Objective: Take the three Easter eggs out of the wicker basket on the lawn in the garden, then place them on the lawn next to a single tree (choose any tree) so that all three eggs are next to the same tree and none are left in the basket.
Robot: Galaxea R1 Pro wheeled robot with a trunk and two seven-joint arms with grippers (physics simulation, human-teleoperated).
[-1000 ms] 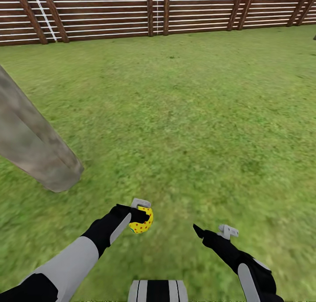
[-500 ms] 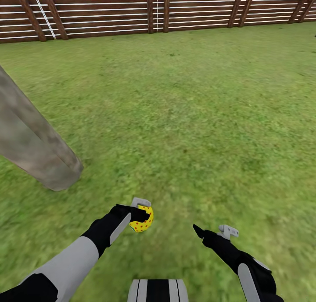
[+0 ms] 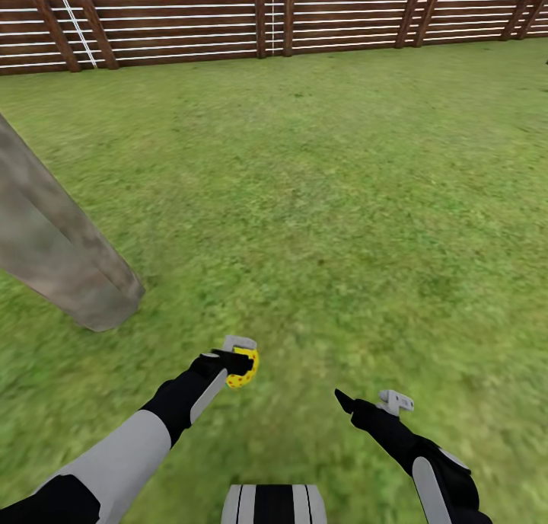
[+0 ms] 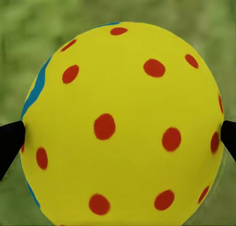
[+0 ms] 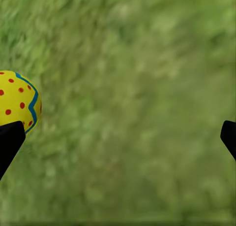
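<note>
Yellow with red dots and a blue-green zigzag, the Easter egg sits clamped in the left gripper, held above the lawn near the foot of the tree. In the left wrist view the egg bulges between the two black fingers, one pressed to each flank, with blurred grass behind it. The tree's thick grey-brown trunk leans across the head view's left side, its base meeting the grass just ahead and to the left of the held egg. The right gripper hangs low over the grass well to the right, its fingers spread wide with nothing between them; the egg shows off to one side past one fingertip. A brown slatted fence closes the far edge of the lawn.
</note>
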